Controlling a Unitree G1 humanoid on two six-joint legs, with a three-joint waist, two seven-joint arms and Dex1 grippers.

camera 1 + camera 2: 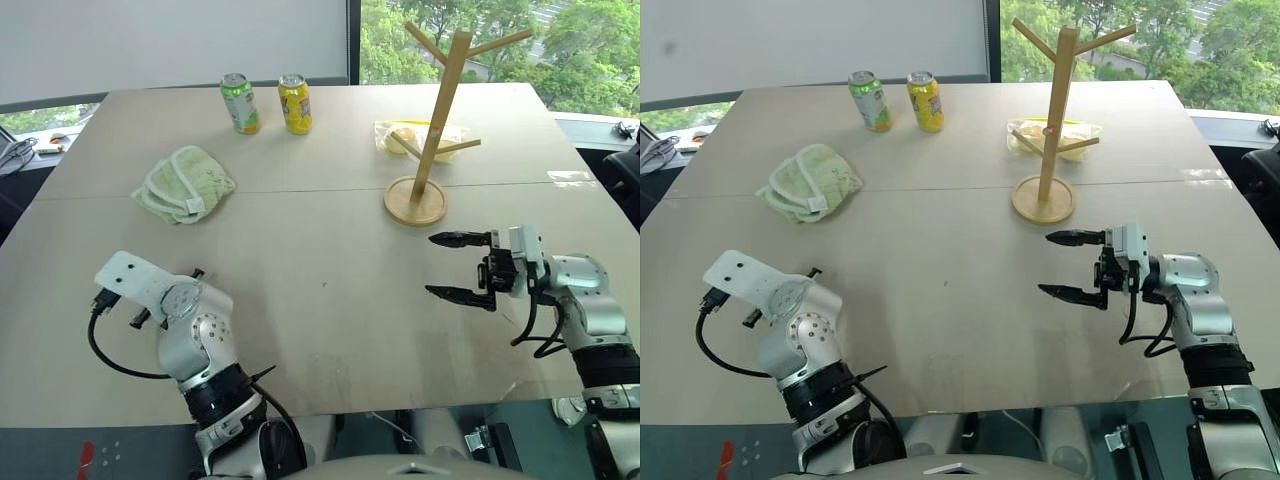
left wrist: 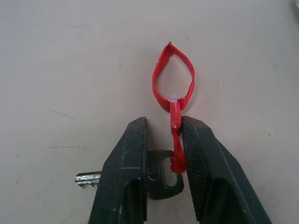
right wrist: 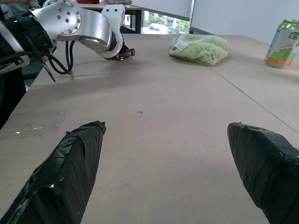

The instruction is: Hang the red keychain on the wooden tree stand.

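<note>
The red keychain (image 2: 174, 114) lies flat on the tabletop, its strap loop pointing away from my left gripper (image 2: 162, 122) and its dark key (image 2: 161, 179) under the fingers. The two black fingers stand close on either side of the strap's stem; the strap touches one pad and a gap shows on the other side. The wooden tree stand (image 1: 440, 110) is upright at the table's far right, well away from the keychain. My right gripper (image 1: 432, 265) hovers in front of the stand's round base (image 1: 415, 200), wide open and empty, pointing left.
A green can (image 1: 240, 103) and a yellow can (image 1: 295, 103) stand at the far edge. A folded green cloth (image 1: 183, 183) lies left of centre. A clear bag (image 1: 400, 138) with something yellow sits behind the stand. The table (image 1: 330, 270) stretches bare between the arms.
</note>
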